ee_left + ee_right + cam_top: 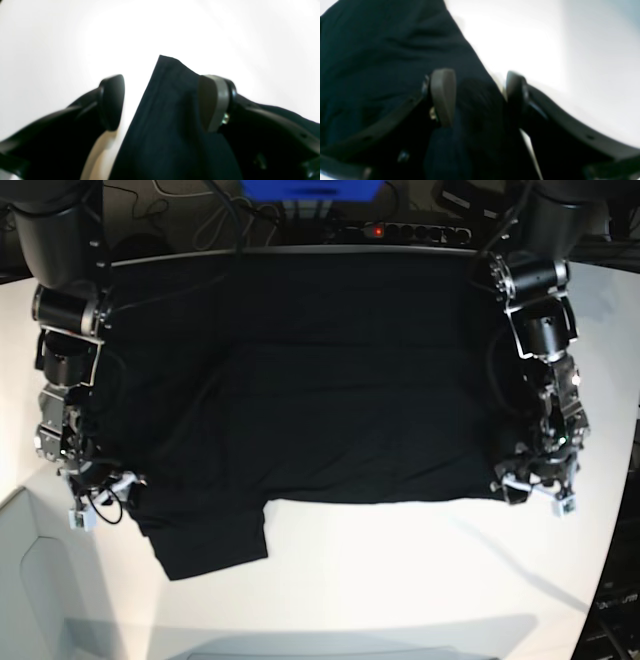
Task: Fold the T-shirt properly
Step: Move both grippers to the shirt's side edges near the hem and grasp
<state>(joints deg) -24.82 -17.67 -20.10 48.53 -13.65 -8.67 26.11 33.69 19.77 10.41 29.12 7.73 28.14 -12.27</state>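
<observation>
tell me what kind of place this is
Probably a robotics lab bench rather than a home: a black T-shirt lies spread on a plain white table, a power strip and cables sit along its back edge, and two robot arms stand at its sides.

You see the large black cloth T-shirt (pixel 330 380) as matt, soft woven fabric with fine creases. In the left wrist view its folded edge shows stitched seam lines. The white table (pixel 400 580) under it looks smooth with a faint sheen. The left gripper (pixel 161 102) has smooth black plastic fingers, one with a matt grey rubbery pad (pixel 215 102). The right gripper (pixel 480 97) looks the same, though blurred.
</observation>
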